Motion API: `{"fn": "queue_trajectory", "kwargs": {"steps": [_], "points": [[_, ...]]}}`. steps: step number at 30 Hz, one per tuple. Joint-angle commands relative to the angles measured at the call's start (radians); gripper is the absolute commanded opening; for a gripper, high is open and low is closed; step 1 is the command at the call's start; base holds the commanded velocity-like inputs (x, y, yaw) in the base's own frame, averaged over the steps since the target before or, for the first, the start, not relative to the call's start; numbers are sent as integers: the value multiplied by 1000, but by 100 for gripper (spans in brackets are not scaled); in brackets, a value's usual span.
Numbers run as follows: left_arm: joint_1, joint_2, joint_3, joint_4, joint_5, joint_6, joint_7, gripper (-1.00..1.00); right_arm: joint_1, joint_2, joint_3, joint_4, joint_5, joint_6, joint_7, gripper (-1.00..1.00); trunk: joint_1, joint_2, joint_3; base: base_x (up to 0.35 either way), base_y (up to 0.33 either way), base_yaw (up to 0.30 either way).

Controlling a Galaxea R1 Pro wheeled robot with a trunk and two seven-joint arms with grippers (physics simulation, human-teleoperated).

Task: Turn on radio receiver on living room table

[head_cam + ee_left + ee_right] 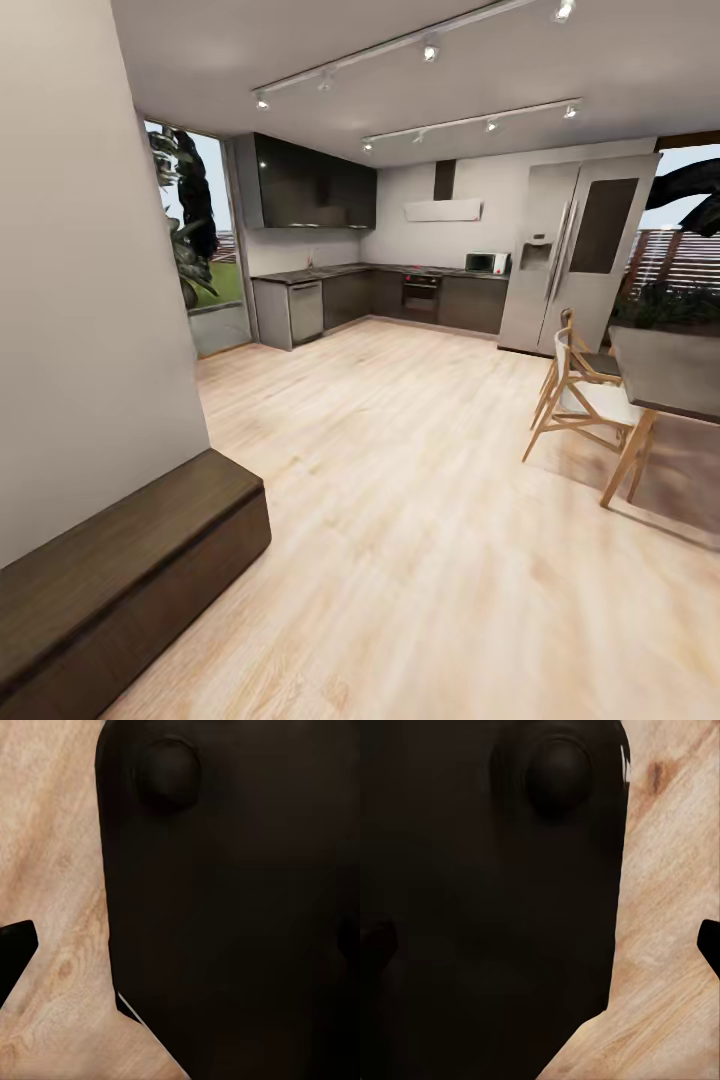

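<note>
The radio receiver, the low coffee table and the living room are out of view. The head view looks across a light wood floor [400,480] toward a dark-cabinet kitchen [330,290]. In the left wrist view my left gripper [180,945] hangs over the floor beside the robot's dark body [240,907]; one black fingertip [15,952] sits at the frame's edge and the other is faint against the body, so the jaws stand wide apart and hold nothing. My right gripper [540,945] looks the same, with one fingertip [711,945] over the wood.
A dark wooden bench [120,580] runs along the beige wall [70,300] at the near left. At the right stand a dark dining table [670,375] and wooden chairs [585,400]. A steel fridge [575,250] stands behind them. Open floor lies ahead.
</note>
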Motion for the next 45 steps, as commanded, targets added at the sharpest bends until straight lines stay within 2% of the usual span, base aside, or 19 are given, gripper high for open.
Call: {"fn": "queue_trajectory", "kwargs": {"steps": [1,15,45], "points": [[1,6,2,-5,1,-5,-1,100,0,0,5,0,5,-4,-1,100,0,0,0,0,0,0],[1,11,1,-60,1,-18,-1,100,0,1,-11,0,-12,-1,-6,100,0,0,0,0,0,-14],[1,11,1,-63,1,-18,-1,100,0,2,-14,0,-16,-4,-9,100,0,0,0,0,0,-277]]}}
